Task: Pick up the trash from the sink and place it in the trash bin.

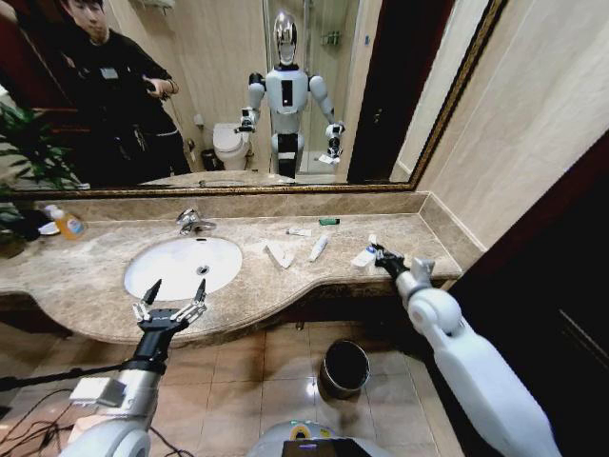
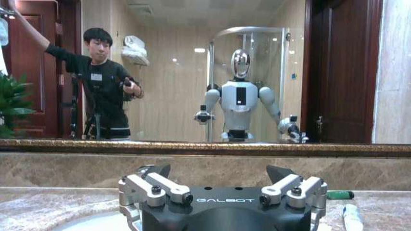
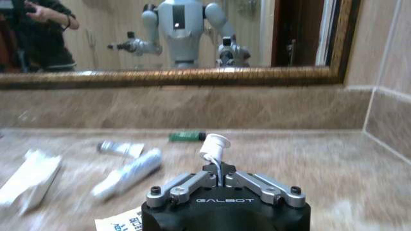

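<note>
My right gripper (image 1: 379,254) is low over the right end of the countertop, shut on a small white tube (image 3: 214,146) whose cap sticks out past the fingertips. More trash lies on the counter beyond it: a green piece (image 3: 186,136), a short tube (image 3: 121,148), a longer tube (image 3: 128,173) and a folded paper wrapper (image 3: 29,180). A printed white packet (image 3: 119,222) hangs from the gripper. My left gripper (image 1: 176,288) hangs open over the front rim of the white sink (image 1: 152,276), holding nothing. The dark trash bin (image 1: 345,367) stands on the floor below the counter.
A chrome faucet (image 1: 193,222) stands behind the basin, and an orange-liquid bottle (image 1: 68,225) sits at the far left of the counter. The mirror wall runs along the back. A side wall closes off the counter's right end. A plant (image 1: 24,143) stands at the left.
</note>
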Available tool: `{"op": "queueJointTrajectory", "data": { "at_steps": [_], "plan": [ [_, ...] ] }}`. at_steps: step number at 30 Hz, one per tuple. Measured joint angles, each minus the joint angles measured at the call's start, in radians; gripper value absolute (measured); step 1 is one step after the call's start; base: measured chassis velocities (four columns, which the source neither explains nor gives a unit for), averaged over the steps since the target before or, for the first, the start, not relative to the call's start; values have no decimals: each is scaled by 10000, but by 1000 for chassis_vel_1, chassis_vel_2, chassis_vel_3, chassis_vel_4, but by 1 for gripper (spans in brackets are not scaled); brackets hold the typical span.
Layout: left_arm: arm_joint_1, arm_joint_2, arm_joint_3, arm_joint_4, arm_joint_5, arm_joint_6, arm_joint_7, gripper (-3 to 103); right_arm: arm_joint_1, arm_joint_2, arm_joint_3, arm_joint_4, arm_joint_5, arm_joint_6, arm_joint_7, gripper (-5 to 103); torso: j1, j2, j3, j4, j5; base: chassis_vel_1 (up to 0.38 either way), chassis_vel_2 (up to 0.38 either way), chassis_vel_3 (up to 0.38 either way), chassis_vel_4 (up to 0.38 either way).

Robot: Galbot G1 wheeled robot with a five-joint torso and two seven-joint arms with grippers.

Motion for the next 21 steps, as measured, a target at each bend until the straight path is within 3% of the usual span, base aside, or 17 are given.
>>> {"op": "queueJointTrajectory", "data": {
  "at_steps": [9,12,21],
  "plan": [
    [0,1,0,0,0,0,1,100,-2337,696,226,680,-912,743,-425,3,-1,1,0,-1,0,0,0,0,0],
    [0,2,0,0,0,0,1,100,-2792,1188,-21,206,-1541,1200,-657,3,-1,1,0,0,2,0,0,0,0],
    [0,2,0,0,0,0,1,100,-2841,1799,-429,-1730,-2448,1911,-1245,3,0,1,1,0,1,0,0,0,0]
  ]
}}
